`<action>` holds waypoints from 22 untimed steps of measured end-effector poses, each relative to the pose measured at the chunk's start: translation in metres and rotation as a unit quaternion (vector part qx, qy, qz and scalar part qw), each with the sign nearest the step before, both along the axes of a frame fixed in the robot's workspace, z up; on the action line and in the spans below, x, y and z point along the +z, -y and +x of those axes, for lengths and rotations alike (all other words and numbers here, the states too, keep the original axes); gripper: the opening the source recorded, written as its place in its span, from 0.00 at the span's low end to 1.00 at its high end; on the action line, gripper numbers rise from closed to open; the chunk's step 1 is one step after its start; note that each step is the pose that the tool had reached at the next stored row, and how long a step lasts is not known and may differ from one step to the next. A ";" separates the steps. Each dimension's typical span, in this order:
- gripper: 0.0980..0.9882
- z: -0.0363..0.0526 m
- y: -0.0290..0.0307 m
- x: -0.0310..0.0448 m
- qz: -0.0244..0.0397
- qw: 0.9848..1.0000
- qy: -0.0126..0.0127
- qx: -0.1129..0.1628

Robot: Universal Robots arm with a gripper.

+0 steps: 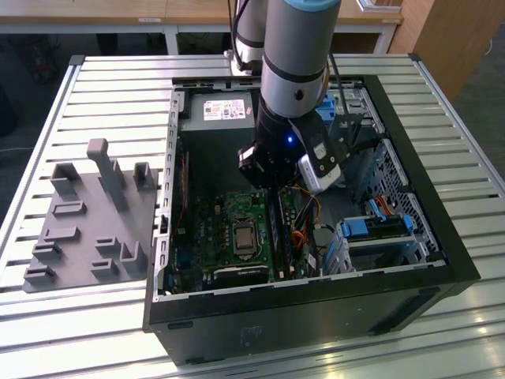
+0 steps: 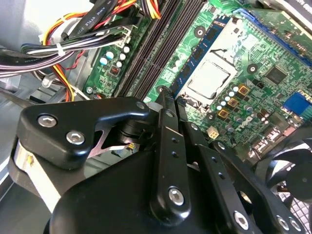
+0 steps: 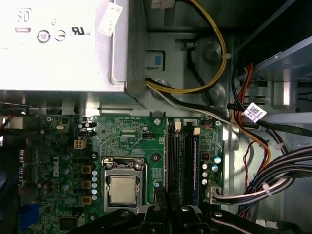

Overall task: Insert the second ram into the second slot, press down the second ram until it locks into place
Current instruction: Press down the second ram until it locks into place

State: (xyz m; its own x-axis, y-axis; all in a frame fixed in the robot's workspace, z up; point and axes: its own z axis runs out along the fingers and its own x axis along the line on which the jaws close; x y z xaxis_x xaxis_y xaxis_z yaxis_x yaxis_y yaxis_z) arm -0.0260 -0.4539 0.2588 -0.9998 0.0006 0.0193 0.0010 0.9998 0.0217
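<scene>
My gripper [image 1: 276,186] hangs inside the open computer case, low over the bank of ram slots [image 1: 277,230] on the green motherboard [image 1: 229,213]. In the second wrist view the black fingertips [image 2: 165,97] meet with no gap, so the gripper [image 2: 166,95] is shut, and nothing shows between them. In the first wrist view the gripper [image 3: 169,209] sits over the near end of the slots [image 3: 178,158]. A thin blue strip, which I take for the second ram [image 3: 195,163], stands on edge on the processor [image 3: 122,190] side of the slots, by the fingertips. I cannot tell whether the tips touch it.
Bundled cables [image 3: 273,180] run close beside the slots. The power supply [image 1: 225,110] fills the case's far end and blue drive bays [image 1: 375,229] stand at the exterior view's right. A grey fixture plate [image 1: 87,221] with upright posts lies on the slatted table, outside the case.
</scene>
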 end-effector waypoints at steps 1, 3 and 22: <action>0.04 0.0006 0.0000 -0.0018 0.000 1.000 0.000 0.000; 0.04 0.0018 0.0000 -0.0054 0.000 1.000 0.000 0.000; 0.04 0.0034 0.0083 -0.0166 0.000 1.000 0.000 -0.004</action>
